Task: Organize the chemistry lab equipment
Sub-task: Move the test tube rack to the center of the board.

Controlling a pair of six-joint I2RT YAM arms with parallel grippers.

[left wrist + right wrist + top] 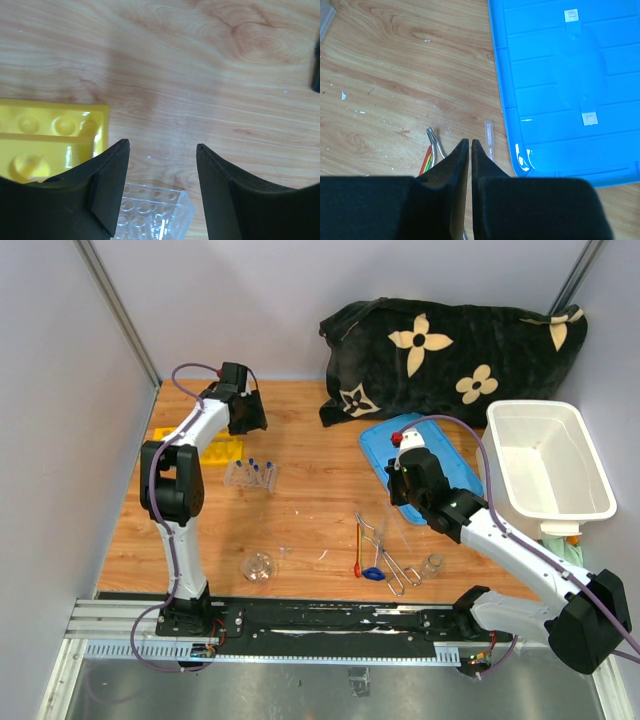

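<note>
Wood tabletop [200,60], grey walls [250,300]. Left gripper [162,147] spread, empty; yellow rack [50,130] outside one finger. Right gripper [470,142] pressed together, empty; blue lid [560,75] alongside.

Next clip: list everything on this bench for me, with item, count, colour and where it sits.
table: one, light wood, under everything
cloth: one, black with cream flowers, far edge
tub: one, white, far right
lid: one, blue, flat beside the tub
tube rack: one, yellow, far left
test tubes: several, clear with blue caps, right of the yellow rack
flask: one, clear glass, near left
beaker: one, clear glass, near right
tongs: one, metal, near centre
spatula: one, red handle, left of the tongs
pipette: one, clear, by the lid's edge
left gripper: open, over the table beside the yellow rack
right gripper: shut, over the lid's left edge
</note>
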